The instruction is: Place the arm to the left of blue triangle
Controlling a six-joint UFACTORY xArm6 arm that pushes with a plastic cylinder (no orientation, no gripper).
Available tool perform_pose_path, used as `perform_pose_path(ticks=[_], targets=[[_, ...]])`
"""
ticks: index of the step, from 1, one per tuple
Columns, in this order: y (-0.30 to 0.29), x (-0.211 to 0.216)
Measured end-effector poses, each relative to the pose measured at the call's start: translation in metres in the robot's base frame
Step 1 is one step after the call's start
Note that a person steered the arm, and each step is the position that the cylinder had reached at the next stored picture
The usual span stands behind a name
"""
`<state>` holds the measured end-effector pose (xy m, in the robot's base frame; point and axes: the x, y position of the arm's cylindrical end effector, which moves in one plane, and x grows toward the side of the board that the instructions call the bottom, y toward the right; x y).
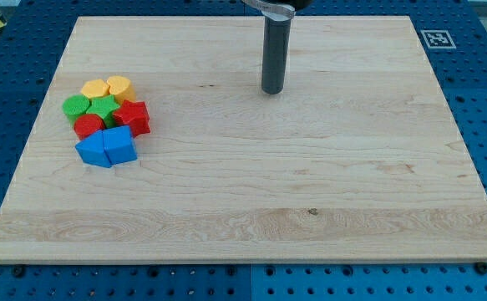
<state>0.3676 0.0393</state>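
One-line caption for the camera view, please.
My tip rests far right of the block cluster, where the blue triangle lies at its bottom.

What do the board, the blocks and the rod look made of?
Board: pale wood, visible grain, matte. Blue triangle and neighbouring blocks: probably painted wood or plastic, flat solid colours. My tip, far to the cluster's right: dark smooth rod, metal or plastic.

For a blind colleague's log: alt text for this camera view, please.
My tip rests near the top centre of the wooden board, far right of a cluster of yellow, green, red and blue blocks at the view's left.
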Motion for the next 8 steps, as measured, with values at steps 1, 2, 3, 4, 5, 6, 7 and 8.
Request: perform_pose_path(ticks=[1, 2, 3, 4, 5, 6, 7, 8], targets=[[-0.001, -0.006], [-0.053, -0.048], [-0.139, -0.080], [-0.221, -0.087], [-0.285, -0.067], [-0.322, -0.021], [-0.327, 0.020], [-0.327, 0.025]])
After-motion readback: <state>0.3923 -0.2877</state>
